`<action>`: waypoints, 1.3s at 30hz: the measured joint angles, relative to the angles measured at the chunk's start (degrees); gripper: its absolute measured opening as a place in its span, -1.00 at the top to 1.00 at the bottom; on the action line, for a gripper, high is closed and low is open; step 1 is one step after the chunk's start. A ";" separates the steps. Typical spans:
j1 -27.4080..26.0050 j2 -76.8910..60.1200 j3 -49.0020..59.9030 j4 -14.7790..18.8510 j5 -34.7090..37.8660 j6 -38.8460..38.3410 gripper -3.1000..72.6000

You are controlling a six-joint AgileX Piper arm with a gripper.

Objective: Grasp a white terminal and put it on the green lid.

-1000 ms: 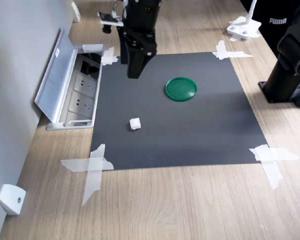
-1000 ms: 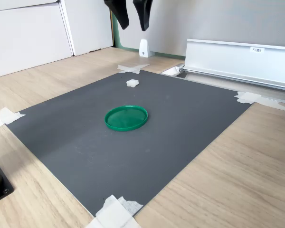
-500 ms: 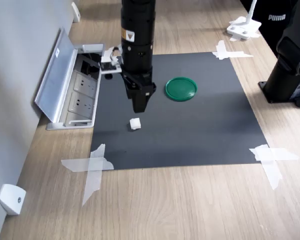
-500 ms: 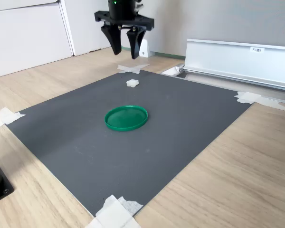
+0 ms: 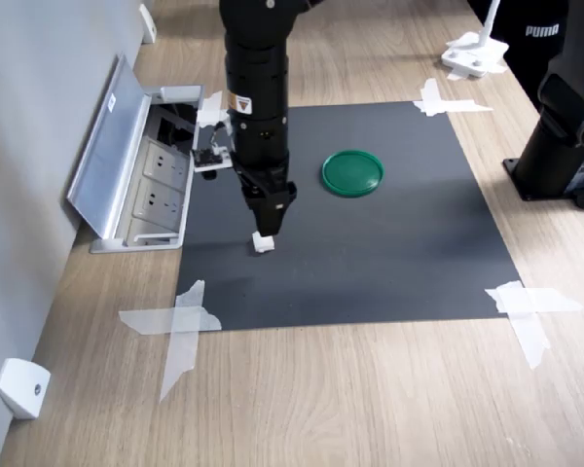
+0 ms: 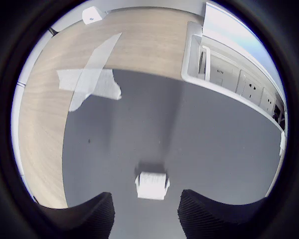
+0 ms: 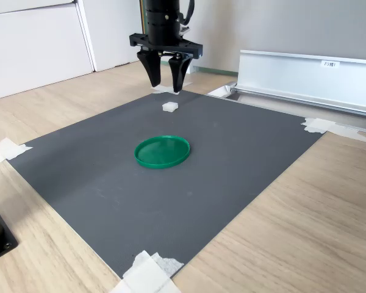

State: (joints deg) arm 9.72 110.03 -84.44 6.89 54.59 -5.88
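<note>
The white terminal (image 5: 263, 243) (image 7: 169, 107) (image 6: 152, 184) lies on the black mat (image 5: 389, 253), near the first exterior view's left side of it. My gripper (image 5: 267, 226) (image 7: 165, 87) (image 6: 147, 219) hangs open just above the terminal, pointing straight down. In the wrist view the two dark fingertips (image 6: 89, 216) flank the terminal without touching it. The green lid (image 5: 352, 172) (image 7: 162, 151) lies flat on the mat with nothing on it, apart from the gripper, to the first exterior view's right of the arm.
An open socket box with a raised metal lid (image 5: 112, 146) (image 7: 305, 73) borders the mat. White tape strips (image 5: 180, 326) hold the mat's corners. A black arm base (image 5: 565, 126) stands at the first exterior view's right. A white wedge piece (image 5: 21, 387) sits by the wall.
The arm has come down almost straight toward the terminal, from high over it to just above it. Its fingers stay open. Terminal and lid have not moved.
</note>
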 joint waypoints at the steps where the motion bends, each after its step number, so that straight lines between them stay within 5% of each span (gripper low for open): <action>1: 0.00 0.20 -0.23 -0.05 -0.13 0.01 -0.52; 39: 0.00 6.66 -0.77 -0.12 -1.19 0.35 -0.52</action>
State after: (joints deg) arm 9.72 116.69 -85.22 6.78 53.40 -5.53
